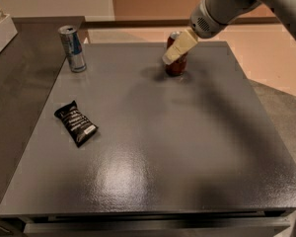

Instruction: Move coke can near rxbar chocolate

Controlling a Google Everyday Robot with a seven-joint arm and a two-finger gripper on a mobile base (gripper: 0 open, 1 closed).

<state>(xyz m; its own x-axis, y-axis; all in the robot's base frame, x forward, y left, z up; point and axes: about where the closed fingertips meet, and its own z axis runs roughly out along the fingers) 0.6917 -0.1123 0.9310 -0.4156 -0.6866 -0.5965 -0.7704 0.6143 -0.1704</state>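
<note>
The coke can (178,68) stands upright at the far middle of the grey table (153,147). Its red body shows only in part, because my gripper (170,57) is in front of its upper half, reaching in from the upper right. The gripper is right at the can; I cannot tell whether it touches it. The rxbar chocolate (75,123), a flat black wrapper with white lettering, lies at the table's left side, far from the can.
A taller silver-and-blue can (72,48) stands at the table's far left corner. A white box (0,31) sits on the darker counter to the left. The table's right edge drops to the floor.
</note>
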